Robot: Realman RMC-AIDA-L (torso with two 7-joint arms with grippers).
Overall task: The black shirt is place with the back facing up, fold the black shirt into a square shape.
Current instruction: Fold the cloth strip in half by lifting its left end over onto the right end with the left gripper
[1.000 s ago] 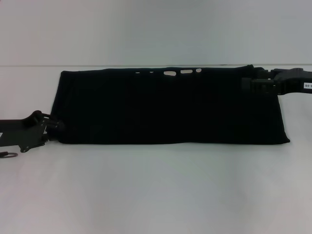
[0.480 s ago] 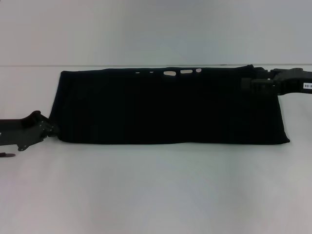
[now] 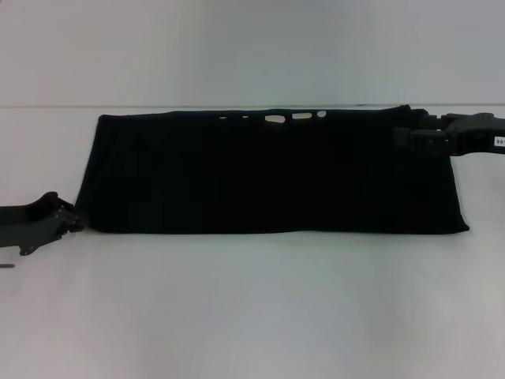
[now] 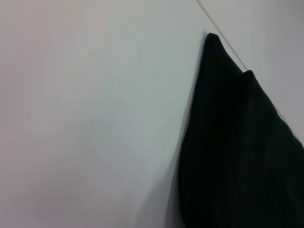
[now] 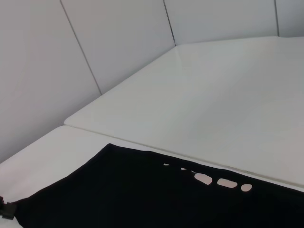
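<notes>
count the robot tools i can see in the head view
2. The left tool sits low at the near left corner of the black shirt. The right tool lies over the shirt's far right corner. No others show.

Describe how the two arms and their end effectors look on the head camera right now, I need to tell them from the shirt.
Both are rigid and black. The left end effector is an angular bracket-like piece with small bolt holes. The right end effector is blocky, on a black arm carrying a small white label with dark characters at the picture's edge. The black shirt is matte cloth by contrast.
</notes>
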